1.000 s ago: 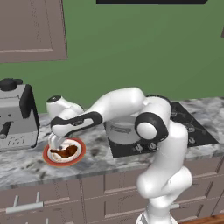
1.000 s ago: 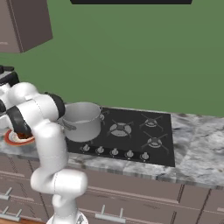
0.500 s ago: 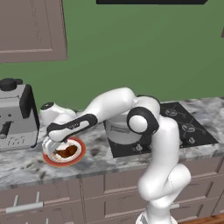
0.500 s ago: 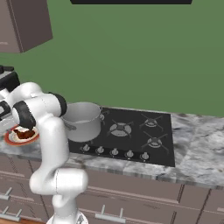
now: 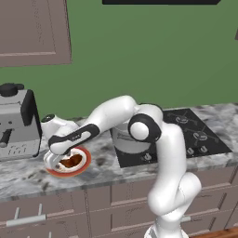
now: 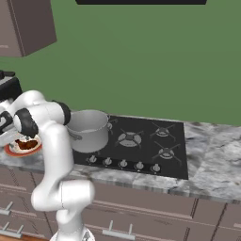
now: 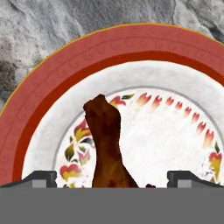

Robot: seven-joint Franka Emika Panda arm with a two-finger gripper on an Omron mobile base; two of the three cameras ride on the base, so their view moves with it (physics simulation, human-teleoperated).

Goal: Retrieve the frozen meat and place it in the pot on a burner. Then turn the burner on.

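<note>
In the hand view, the frozen meat (image 7: 107, 144) is cut off at its lower end, so its full shape cannot be read; the fingers (image 7: 40, 178) show as tips alone; the plate (image 7: 65, 74) runs past the left, right and lower edges. In the left base view the gripper covers the left part of the plate (image 5: 82, 166) and the arm covers part of the pot (image 5: 122, 139); the coffee machine (image 5: 16, 122) is cropped at the left edge. In the right base view the arm hides part of the plate (image 6: 13, 151); the dark piece on it is probably the meat, too small to confirm.
</note>
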